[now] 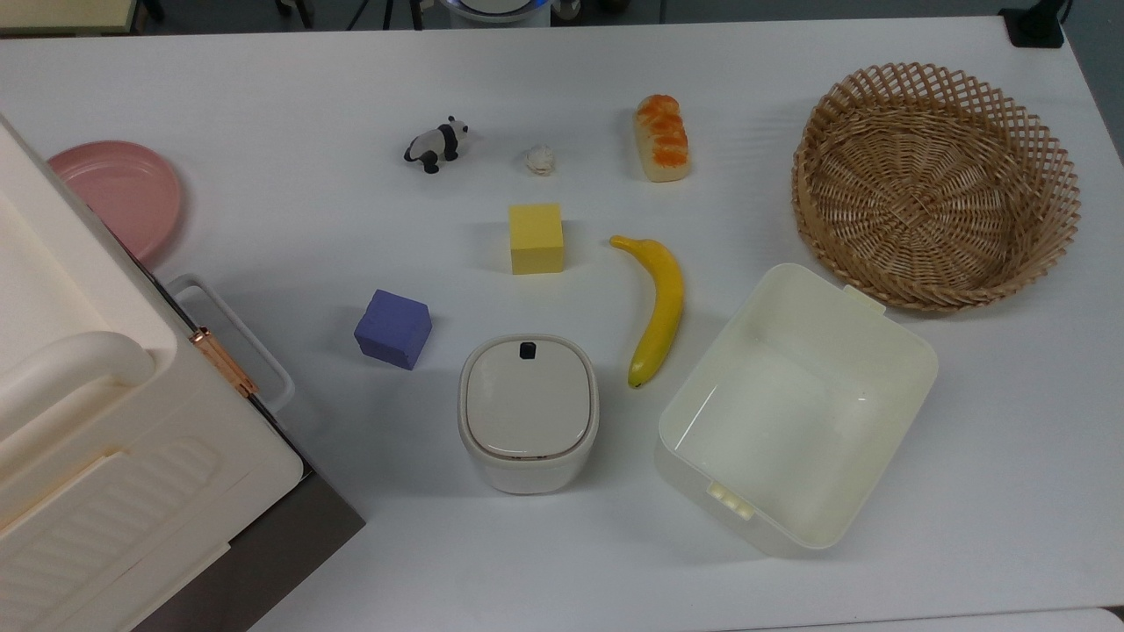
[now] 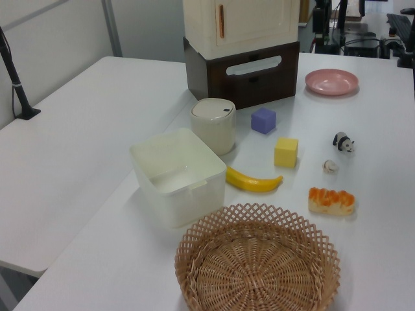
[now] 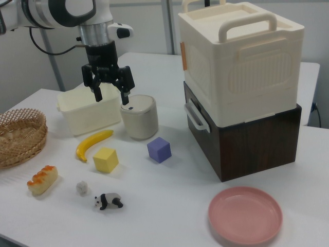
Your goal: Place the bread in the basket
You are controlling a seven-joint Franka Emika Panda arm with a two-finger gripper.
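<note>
The basket (image 1: 936,184) and the cream tub (image 1: 795,408) both hold nothing — the bread (image 1: 662,138) lies on the tabletop (image 1: 263,105), apart from the basket. The end effector (image 3: 109,93) hangs spread open, gripping nothing, high up, away from the lidded bin (image 3: 139,117) and the tub.

No readable text, labels, brands, numbers or signs anywhere.

Plain, unmarked surfaces all round: no lettering on the cream storage box (image 3: 241,56), on the lidded bin (image 1: 528,412), or on the rectangular tub (image 1: 795,408).
</note>
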